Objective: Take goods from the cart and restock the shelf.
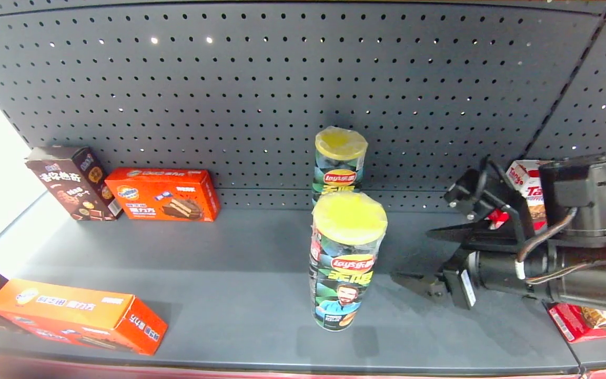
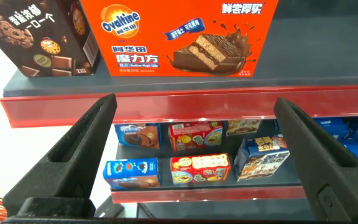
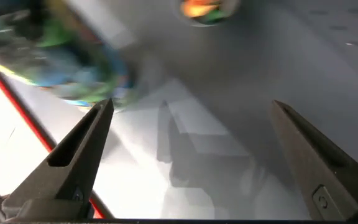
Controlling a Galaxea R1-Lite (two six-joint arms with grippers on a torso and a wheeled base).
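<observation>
Two chip cans with yellow lids stand upright mid-shelf, the front chip can (image 1: 346, 263) near the edge and the back chip can (image 1: 340, 160) by the pegboard. My right gripper (image 1: 432, 259) hovers low over the shelf just right of the front can, open and holding nothing. In the right wrist view the right gripper (image 3: 191, 155) spreads wide over bare shelf, with the front can (image 3: 61, 56) blurred beyond one finger. My left gripper (image 2: 191, 168) is open and holds nothing. It sits in front of the red shelf edge (image 2: 191, 102), below an orange wafer box (image 2: 179, 37).
A dark cookie box (image 1: 74, 181) and an orange box (image 1: 163, 193) stand at the back left; another orange box (image 1: 79, 316) lies front left. A white-red box (image 1: 526, 184) and a red packet (image 1: 587, 321) flank my right arm. Several small boxes (image 2: 194, 152) fill a lower shelf.
</observation>
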